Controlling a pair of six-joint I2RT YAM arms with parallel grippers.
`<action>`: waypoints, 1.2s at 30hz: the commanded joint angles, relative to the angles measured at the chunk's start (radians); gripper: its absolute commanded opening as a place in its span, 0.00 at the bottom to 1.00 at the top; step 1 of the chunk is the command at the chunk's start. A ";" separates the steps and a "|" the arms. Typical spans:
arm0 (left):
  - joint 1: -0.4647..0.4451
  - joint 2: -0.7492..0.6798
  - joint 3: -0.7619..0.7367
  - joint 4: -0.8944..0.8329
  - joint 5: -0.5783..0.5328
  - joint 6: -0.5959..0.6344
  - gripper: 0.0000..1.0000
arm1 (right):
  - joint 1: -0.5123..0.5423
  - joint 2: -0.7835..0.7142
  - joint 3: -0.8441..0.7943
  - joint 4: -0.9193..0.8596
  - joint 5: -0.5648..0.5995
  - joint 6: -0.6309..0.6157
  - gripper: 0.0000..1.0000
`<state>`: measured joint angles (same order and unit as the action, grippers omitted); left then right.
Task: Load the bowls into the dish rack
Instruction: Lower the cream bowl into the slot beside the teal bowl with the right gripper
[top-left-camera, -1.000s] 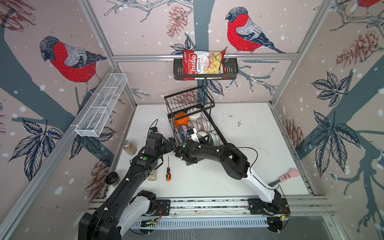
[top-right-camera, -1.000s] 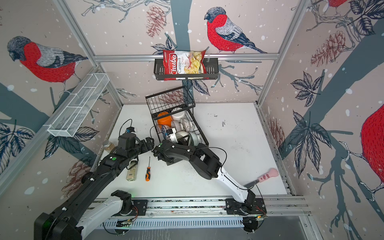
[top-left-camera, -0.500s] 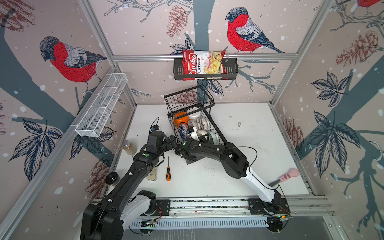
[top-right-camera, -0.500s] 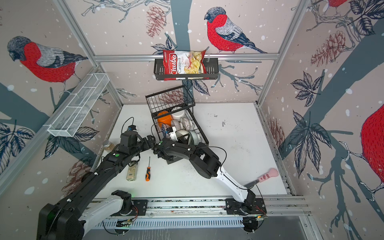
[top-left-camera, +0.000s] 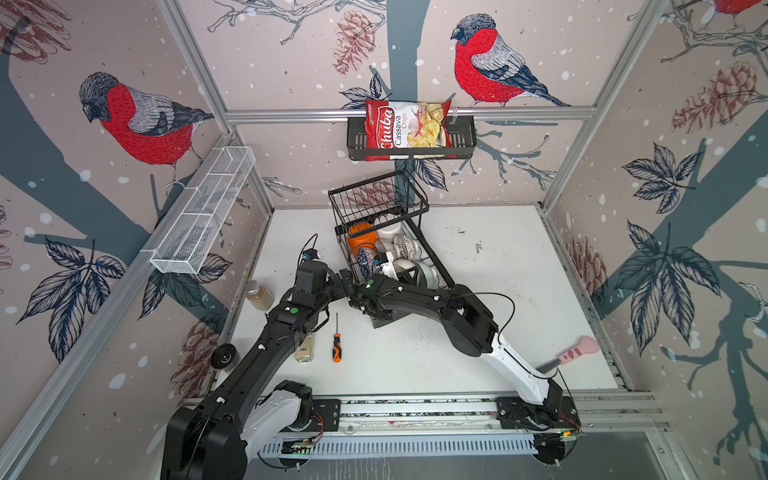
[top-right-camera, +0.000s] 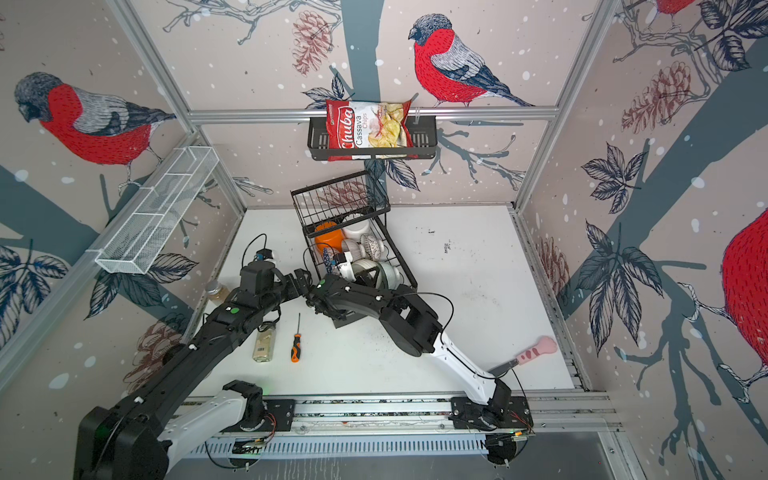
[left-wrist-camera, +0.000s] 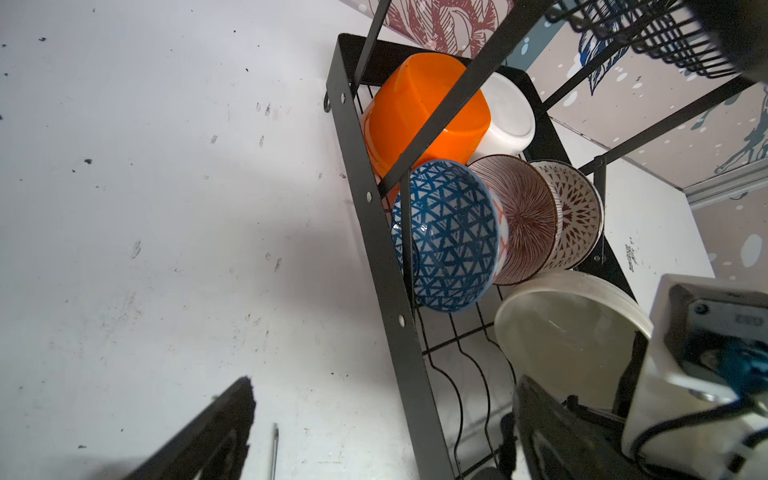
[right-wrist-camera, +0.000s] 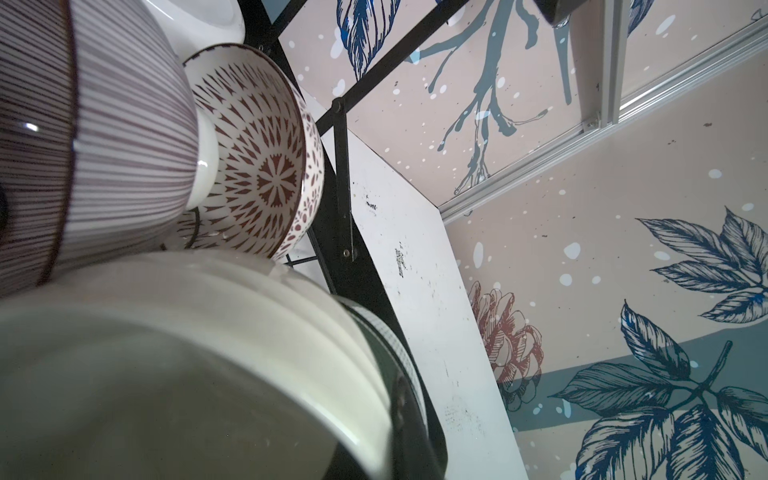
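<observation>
**Cream bowl held inside the rack**

The right gripper (top-left-camera: 409, 274) is clamped on the rim of a rounded cream ceramic bowl (left-wrist-camera: 569, 332), inside the lower tray of the black wire two-tier dish rack (top-left-camera: 378, 197). Just beyond it, a blue geometric bowl (left-wrist-camera: 449, 237), a purple-striped bowl (left-wrist-camera: 523, 220) and a red-brown patterned bowl (left-wrist-camera: 577, 216) stand on edge. The left gripper (top-left-camera: 344, 277), jaws wide and empty, hovers beside the rack's side rail.

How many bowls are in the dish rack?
7, all in the lower tray: orange, white farthest back; blue, striped, flower-patterned midway; cream, teal in front; others may be hidden.
</observation>
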<state>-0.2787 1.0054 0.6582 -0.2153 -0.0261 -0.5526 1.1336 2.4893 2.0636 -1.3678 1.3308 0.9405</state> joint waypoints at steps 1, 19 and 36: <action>0.001 0.004 -0.002 0.028 0.006 0.007 0.96 | -0.002 0.031 -0.014 0.047 -0.116 -0.011 0.00; 0.003 0.026 -0.015 0.034 0.012 0.008 0.96 | -0.002 0.045 -0.007 0.049 -0.237 0.002 0.00; 0.005 0.022 -0.013 0.036 0.012 0.005 0.96 | -0.028 -0.012 0.021 0.048 -0.065 -0.140 0.00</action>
<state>-0.2752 1.0264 0.6445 -0.1669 -0.0261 -0.5537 1.1168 2.4844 2.0838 -1.3582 1.3281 0.8494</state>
